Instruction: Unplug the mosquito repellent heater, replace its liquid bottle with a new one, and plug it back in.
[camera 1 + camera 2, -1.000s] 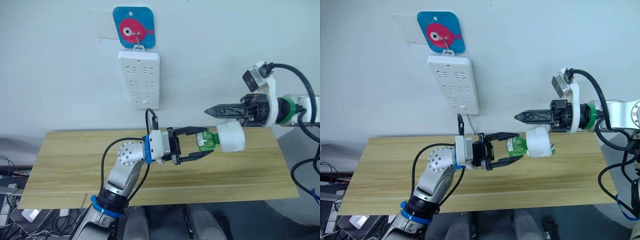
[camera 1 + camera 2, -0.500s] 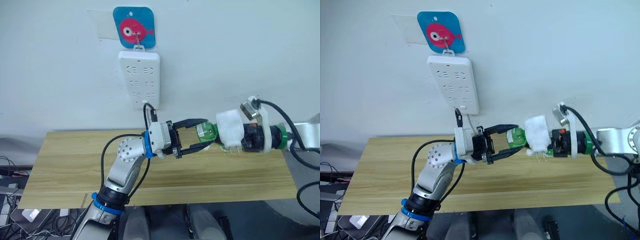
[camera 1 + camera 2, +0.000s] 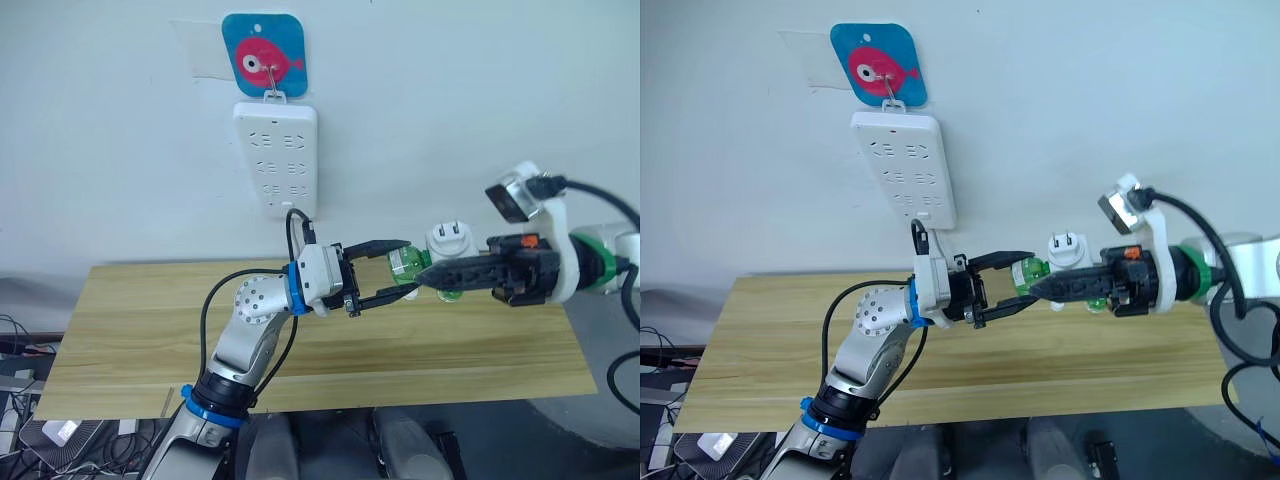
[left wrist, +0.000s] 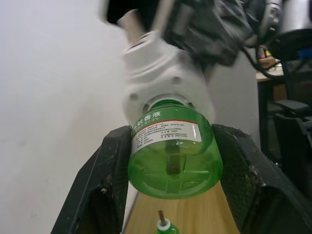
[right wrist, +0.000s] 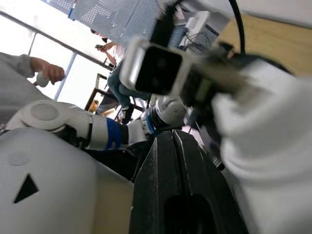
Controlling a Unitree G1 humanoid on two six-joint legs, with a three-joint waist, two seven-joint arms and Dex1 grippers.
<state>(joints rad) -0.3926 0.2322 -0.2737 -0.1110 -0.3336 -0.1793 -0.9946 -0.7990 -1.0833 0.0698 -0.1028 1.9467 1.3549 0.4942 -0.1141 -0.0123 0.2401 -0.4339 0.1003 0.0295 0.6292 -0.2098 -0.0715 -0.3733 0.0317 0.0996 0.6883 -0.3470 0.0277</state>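
My left gripper (image 3: 392,270) is shut on a green liquid bottle (image 3: 405,264), held sideways above the table; the left wrist view has the bottle (image 4: 171,151) pressed between both fingers. The white mosquito repellent heater (image 3: 446,243) sits on the bottle's neck with its two prongs pointing up. My right gripper (image 3: 422,273) reaches in from the right, shut, with its fingers lying along the heater's near side and nothing seen between them. In the left wrist view the heater (image 4: 163,73) sits just beyond the bottle. A second small green bottle (image 4: 163,226) with a wick stands on the table below.
A long white power strip (image 3: 276,158) hangs on the wall from a hook on a blue plaque with a red fish (image 3: 262,55). The wooden table (image 3: 460,345) runs below both arms. The right wrist view looks back at my left arm (image 5: 73,124).
The right gripper moved across to the heater, met its right end, and now lies along its near side. The heater turned so its prongs point up. The left gripper kept hold of the bottle.
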